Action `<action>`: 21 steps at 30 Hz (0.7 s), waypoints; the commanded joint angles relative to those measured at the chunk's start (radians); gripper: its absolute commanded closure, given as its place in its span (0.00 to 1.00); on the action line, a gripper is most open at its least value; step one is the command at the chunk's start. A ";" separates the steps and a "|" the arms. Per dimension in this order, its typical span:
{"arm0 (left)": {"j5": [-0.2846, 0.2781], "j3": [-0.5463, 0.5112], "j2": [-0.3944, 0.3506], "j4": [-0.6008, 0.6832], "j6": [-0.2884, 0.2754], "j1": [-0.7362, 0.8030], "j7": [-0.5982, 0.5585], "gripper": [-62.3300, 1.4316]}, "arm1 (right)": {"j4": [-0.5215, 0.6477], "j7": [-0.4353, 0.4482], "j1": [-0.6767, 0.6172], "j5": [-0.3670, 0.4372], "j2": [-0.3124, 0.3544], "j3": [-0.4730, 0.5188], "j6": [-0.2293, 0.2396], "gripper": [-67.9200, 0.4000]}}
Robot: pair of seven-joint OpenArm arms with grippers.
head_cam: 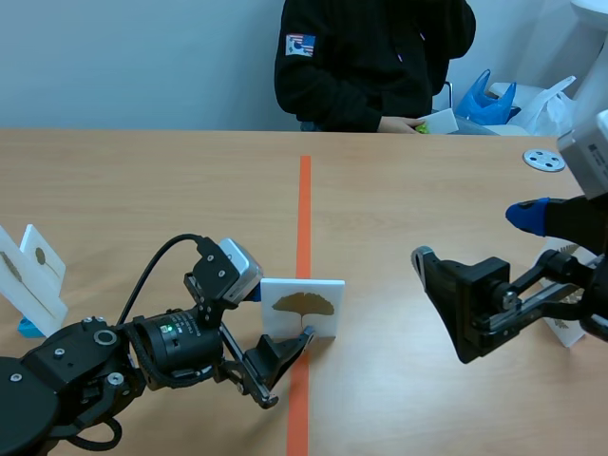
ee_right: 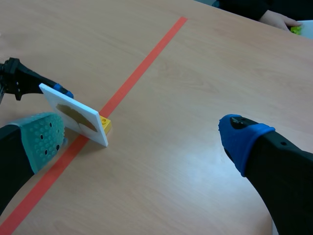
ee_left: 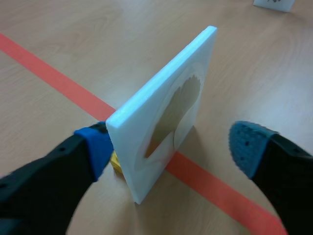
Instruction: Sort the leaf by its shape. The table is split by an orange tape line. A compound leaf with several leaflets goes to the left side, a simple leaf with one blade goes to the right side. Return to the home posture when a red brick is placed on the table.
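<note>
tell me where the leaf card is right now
In the scene view the leaf card stands upright astride the tape line, near mid-table, between the open fingers of the left gripper.

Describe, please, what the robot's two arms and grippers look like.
Both arms are black. The left arm carries a looping black cable and a silvery wrist camera. The left gripper has blue pads; the right gripper has one teal pad, one blue.

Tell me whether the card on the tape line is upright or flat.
Upright: the card stands on its lower edge across the tape line, a yellow block at its base.
</note>
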 commanded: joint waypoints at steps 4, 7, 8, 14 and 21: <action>-0.010 -0.008 0.005 0.027 0.022 -0.002 -0.016 0.47 | 0.010 0.012 0.009 0.008 0.011 0.008 -0.003 0.00; -0.010 -0.008 0.005 0.027 0.022 -0.002 -0.016 0.64 | 0.010 0.012 0.009 0.008 0.011 0.008 -0.003 0.00; -0.010 -0.008 0.005 0.027 0.022 0.000 -0.016 0.69 | 0.010 0.012 0.009 0.008 0.011 0.008 -0.003 0.00; -0.011 -0.008 0.005 0.029 0.018 0.018 -0.016 0.89 | 0.010 0.012 0.009 0.008 0.011 0.008 -0.003 0.00; -0.065 -0.011 -0.018 0.211 0.018 0.128 0.056 0.92 | 0.010 0.012 0.009 0.008 0.011 0.008 -0.003 0.00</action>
